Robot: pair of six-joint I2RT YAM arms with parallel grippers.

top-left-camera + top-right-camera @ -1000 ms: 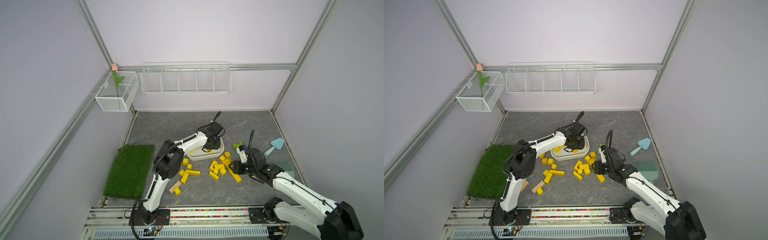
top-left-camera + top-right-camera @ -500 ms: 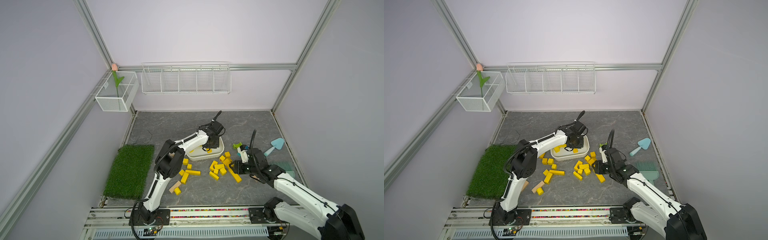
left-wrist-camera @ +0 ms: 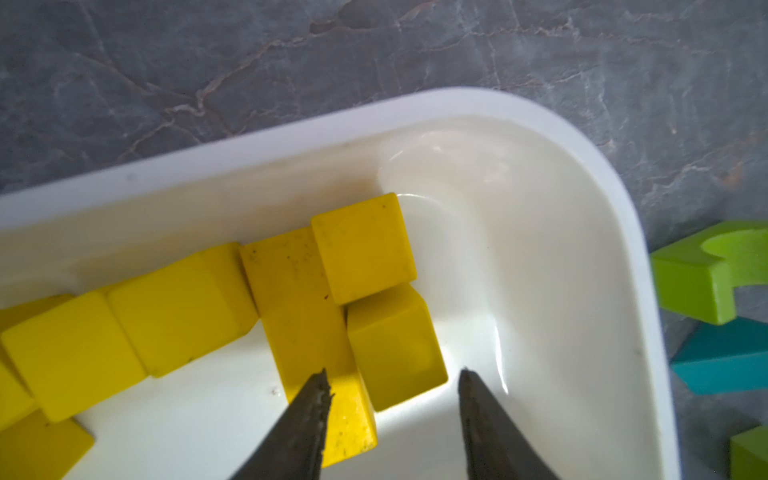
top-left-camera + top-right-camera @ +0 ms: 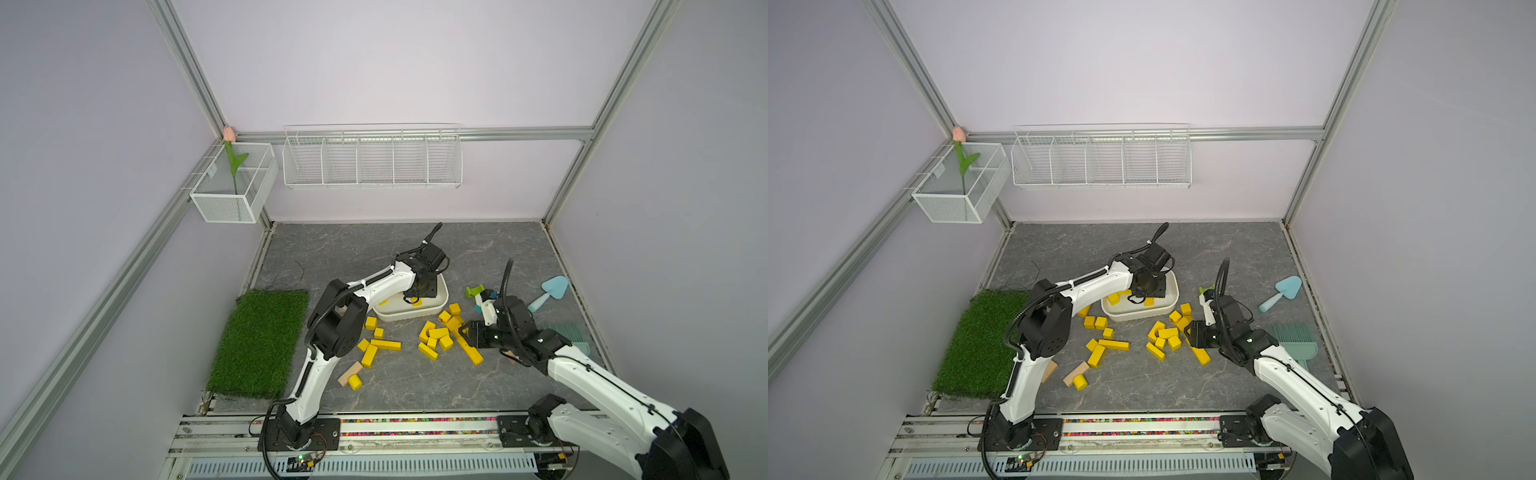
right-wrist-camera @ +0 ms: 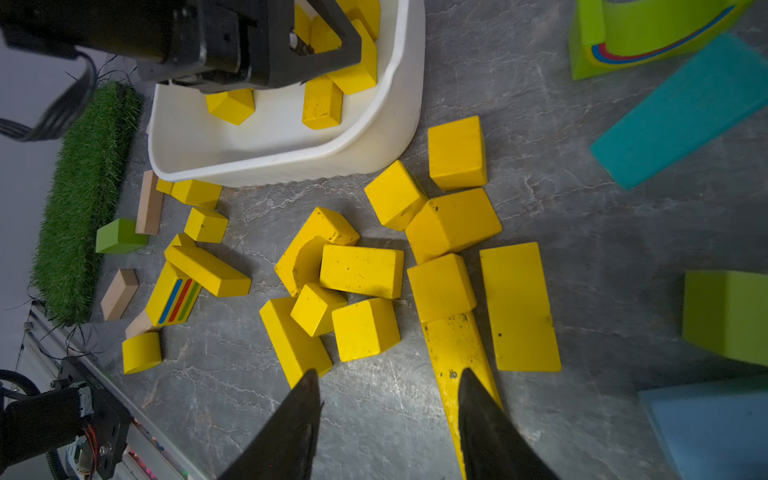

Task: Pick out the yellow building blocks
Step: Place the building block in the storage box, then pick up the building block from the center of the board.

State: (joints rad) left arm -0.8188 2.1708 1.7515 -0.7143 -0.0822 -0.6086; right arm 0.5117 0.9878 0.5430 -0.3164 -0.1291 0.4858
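Note:
Several yellow building blocks lie in a white tray. My left gripper hangs open just above them, with a yellow cube lying loose below the gap between its fingers. In both top views it sits over the tray. More yellow blocks lie in a heap on the floor beside the tray, and another group lies further left. My right gripper is open and empty above bare floor at the heap's near edge. A long yellow bar runs under one of its fingers.
Green and blue blocks lie to the right of the heap. Tan blocks lie near the left arm's base. A grass mat is at the left, a teal shovel and brush at the right.
My left gripper has opened over the tray and let go of a yellow cube, which now lies in the tray. The right arm has hardly moved.

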